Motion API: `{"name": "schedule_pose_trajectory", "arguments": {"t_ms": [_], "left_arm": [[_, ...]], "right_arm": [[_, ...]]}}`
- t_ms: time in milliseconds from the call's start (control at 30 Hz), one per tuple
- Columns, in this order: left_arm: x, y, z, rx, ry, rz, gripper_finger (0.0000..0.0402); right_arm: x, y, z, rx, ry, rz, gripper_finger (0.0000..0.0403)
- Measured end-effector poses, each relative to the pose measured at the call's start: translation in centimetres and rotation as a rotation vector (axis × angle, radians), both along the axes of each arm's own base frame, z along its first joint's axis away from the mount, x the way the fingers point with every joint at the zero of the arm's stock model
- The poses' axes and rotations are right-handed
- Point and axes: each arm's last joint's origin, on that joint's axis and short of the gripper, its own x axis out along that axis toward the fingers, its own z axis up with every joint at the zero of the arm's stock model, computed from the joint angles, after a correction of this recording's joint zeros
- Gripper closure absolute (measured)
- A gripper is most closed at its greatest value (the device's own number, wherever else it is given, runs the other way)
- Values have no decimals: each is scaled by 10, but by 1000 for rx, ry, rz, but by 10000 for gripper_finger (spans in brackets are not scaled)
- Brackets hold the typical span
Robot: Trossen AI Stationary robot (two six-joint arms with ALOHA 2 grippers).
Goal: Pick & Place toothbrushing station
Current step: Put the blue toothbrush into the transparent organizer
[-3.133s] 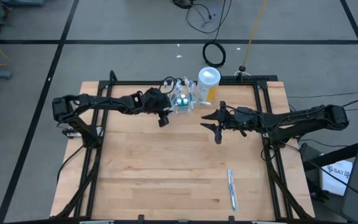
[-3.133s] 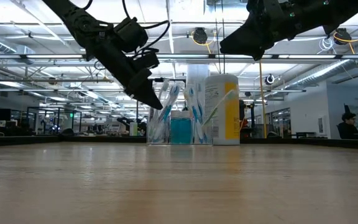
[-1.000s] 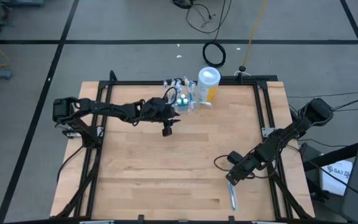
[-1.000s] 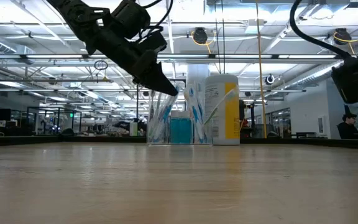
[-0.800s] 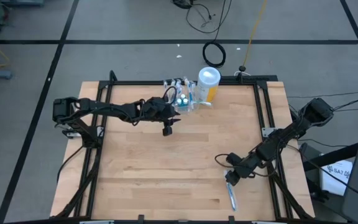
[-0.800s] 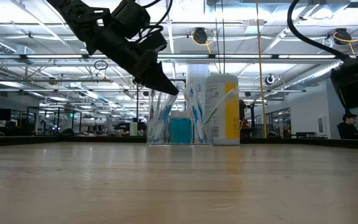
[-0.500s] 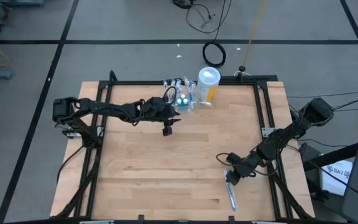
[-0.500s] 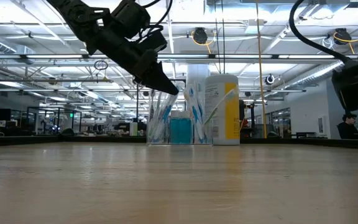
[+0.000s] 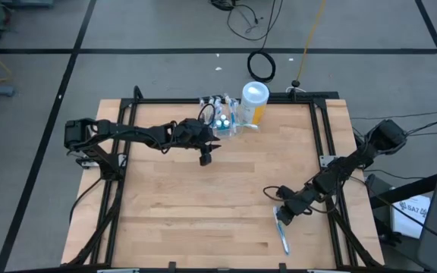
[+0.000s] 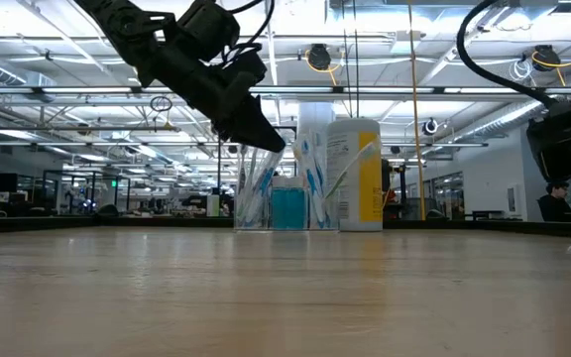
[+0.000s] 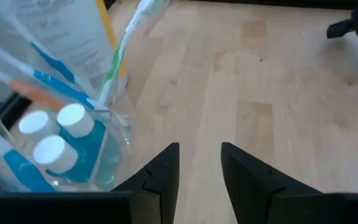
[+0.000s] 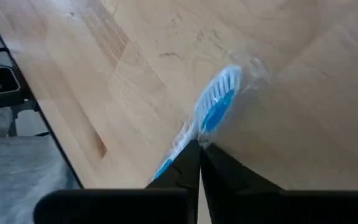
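Right pincer (image 12: 199, 152): apparently closed on the loose toothbrush (image 12: 213, 112), low at the surface (image 9: 203, 205) near edge.
Toothbrush axis: pointing away from pincer.
Left pincer (image 11: 199, 163): open, beside the cup (image 9: 224, 121), far edge.

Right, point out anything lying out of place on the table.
One wrapped toothbrush lies flat near the front right, far from the cup of brushes at the back. The right tool is at its head, fingers nearly closed around it in the right wrist view. Nothing else stands out.
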Motion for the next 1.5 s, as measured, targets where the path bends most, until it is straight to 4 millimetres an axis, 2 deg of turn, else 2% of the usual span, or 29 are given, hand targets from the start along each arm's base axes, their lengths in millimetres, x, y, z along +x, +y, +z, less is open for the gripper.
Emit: {"name": "schedule_pose_trajectory", "arguments": {"t_ms": [133,400,533,767,933,1067,1233,1367,1500], "left_arm": [[2,-6,1,-20,-12,-6,279],[7,-20,8,-2,-88,-52,279],[4,-21,25,-17,-167,-40,279],[-15,-24,54,-51,-215,-22,279],[-22,-25,57,-55,-184,-20,279],[-22,-25,58,-51,-186,-22,279],[-22,-25,57,-45,-181,-23,279],[-22,-25,57,-39,-181,-17,279],[-22,-24,57,-24,-181,13,279]], "right_arm": [[9,-4,4,18,-77,-31,401],[40,-23,30,-139,-533,-22,402],[52,-43,37,-385,-685,2,402],[65,-91,46,-719,-743,-155,402],[77,-105,72,-1026,-870,-176,402],[93,-104,102,-1320,-823,-192,403],[108,-111,131,-1549,-680,-318,403],[121,-128,138,-1624,-612,-405,403],[140,-150,128,-1692,-499,-387,403]]}}
